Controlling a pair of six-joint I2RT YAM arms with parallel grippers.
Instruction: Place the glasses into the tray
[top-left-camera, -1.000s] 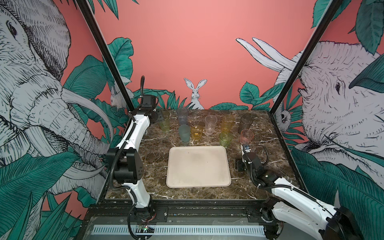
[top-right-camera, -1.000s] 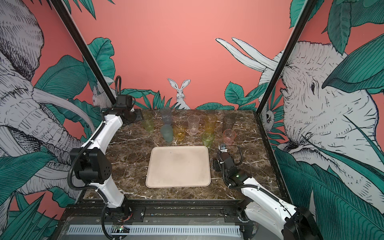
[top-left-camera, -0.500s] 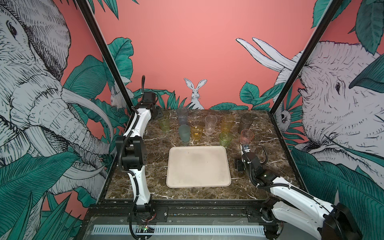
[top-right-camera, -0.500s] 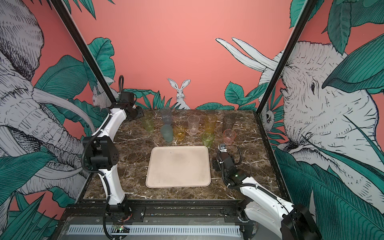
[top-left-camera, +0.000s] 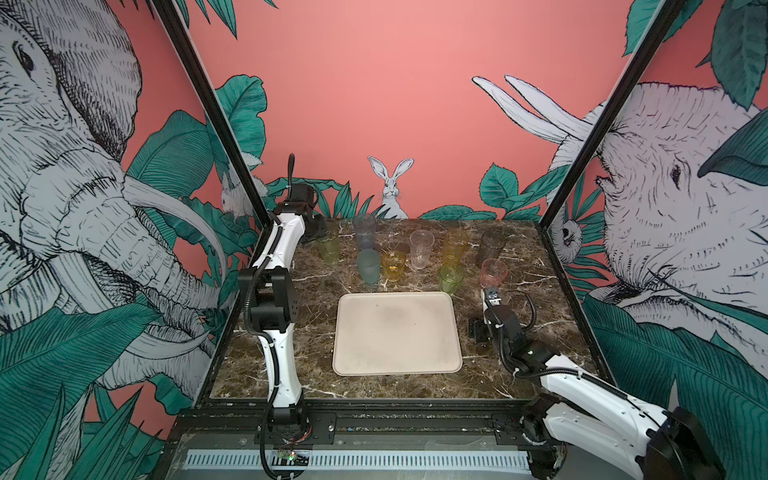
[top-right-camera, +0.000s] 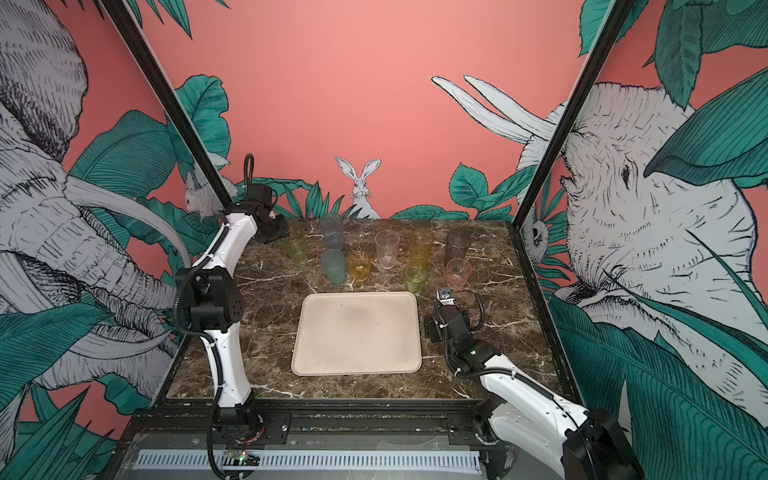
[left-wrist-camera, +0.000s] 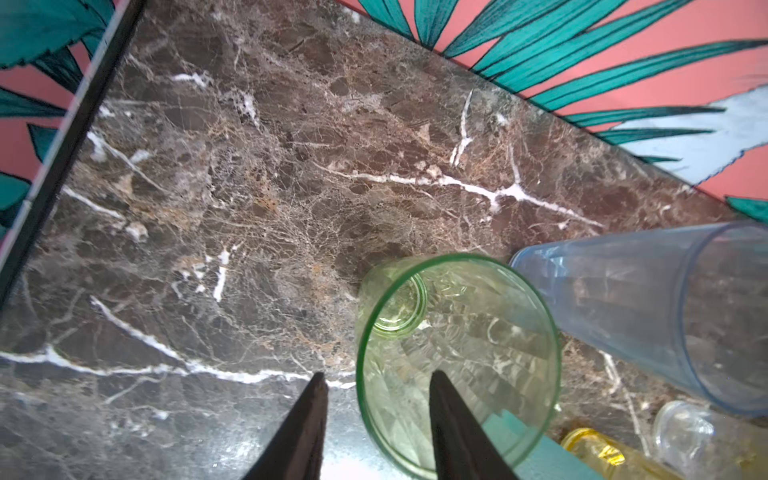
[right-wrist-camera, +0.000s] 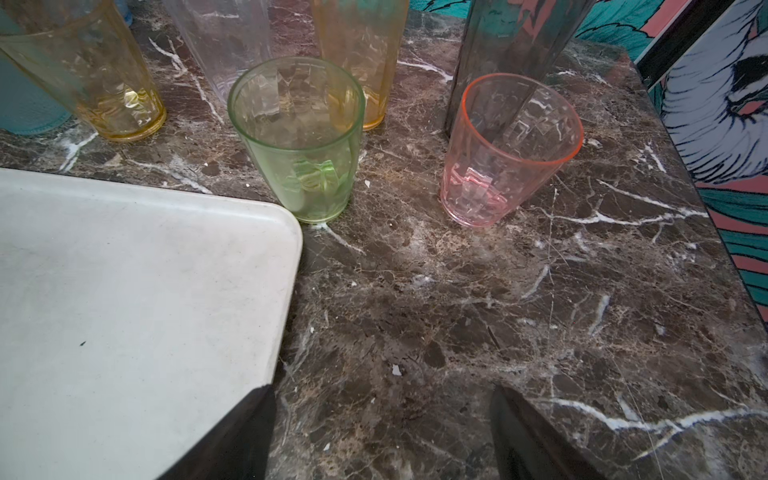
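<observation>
Several glasses stand at the back of the marble table, behind the cream tray (top-left-camera: 397, 328), which holds none. My left gripper (left-wrist-camera: 376, 376) hangs over the tall yellow-green glass (left-wrist-camera: 457, 353) at the back left (top-left-camera: 329, 249). One finger is inside its rim and one outside, with a gap still between them. My right gripper (right-wrist-camera: 382, 392) is open just above bare marble beside the tray's right edge (right-wrist-camera: 286, 257), with nothing between its fingers. The pink glass (right-wrist-camera: 511, 149) and the short green glass (right-wrist-camera: 297, 137) stand ahead of it.
A pale blue glass (top-left-camera: 364, 230), a frosted teal one (top-left-camera: 368, 266), a short amber one (top-left-camera: 392, 264), a clear one (top-left-camera: 421, 248), a tall amber one (top-left-camera: 455, 245) and a smoky grey one (top-left-camera: 492, 245) stand close together. Black frame posts and the walls bound the table.
The left arm's elbow has swung in toward the table and its fingers have drawn closer together around the yellow-green glass's rim. The right gripper has widened a little.
</observation>
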